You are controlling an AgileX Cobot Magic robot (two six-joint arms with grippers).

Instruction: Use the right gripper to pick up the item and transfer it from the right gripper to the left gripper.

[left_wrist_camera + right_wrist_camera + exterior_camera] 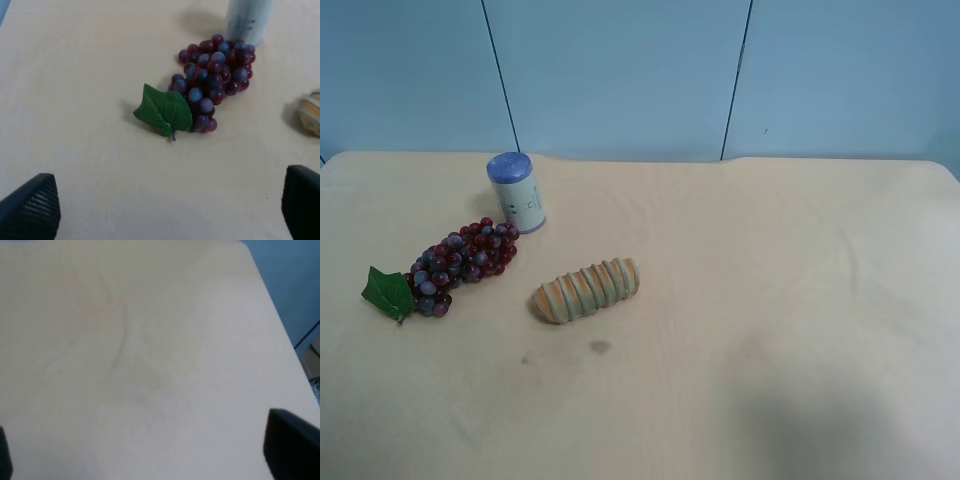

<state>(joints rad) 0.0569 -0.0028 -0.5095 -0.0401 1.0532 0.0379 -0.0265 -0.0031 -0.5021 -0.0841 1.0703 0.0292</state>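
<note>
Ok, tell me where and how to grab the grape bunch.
Grip the grape bunch across its thick middle, from straight above, jaws spanning its narrow width. It lies flat and elongated; the white can crowds one end, the thin green leaf the other.

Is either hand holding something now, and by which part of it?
Nothing is held. Both hands are open and empty; the grape bunch lies untouched on the table.

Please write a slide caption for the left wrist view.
Open left gripper above the table, facing grapes beside a can.
</note>
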